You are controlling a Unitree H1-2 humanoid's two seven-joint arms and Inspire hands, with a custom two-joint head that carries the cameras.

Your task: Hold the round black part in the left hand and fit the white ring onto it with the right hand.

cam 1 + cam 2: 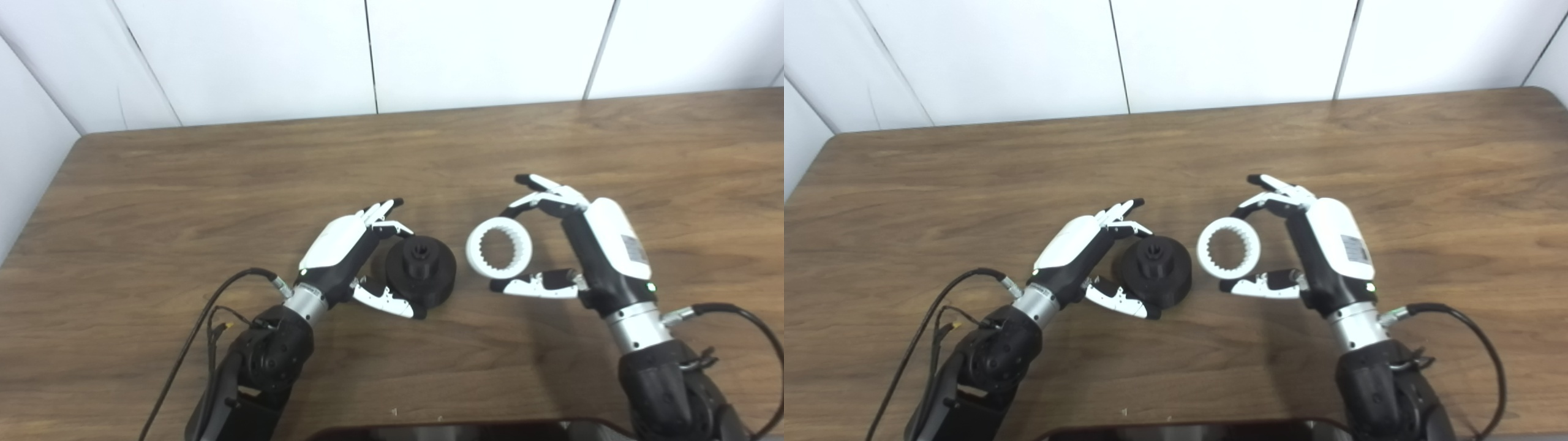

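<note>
Your left hand (343, 254) cups the matte black part (421, 271), a stepped disc on the wood-grain table (184, 184). Your right hand (588, 245) grasps the toothed white ring (498, 248) just beside it.

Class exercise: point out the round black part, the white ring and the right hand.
round black part (422, 269), left eye view, on its top face.
white ring (474, 248), left eye view, on its left rim.
right hand (1326, 245), right eye view, on its white back.

Brown wooden table (184, 184); white panelled wall (478, 49) behind.
</note>
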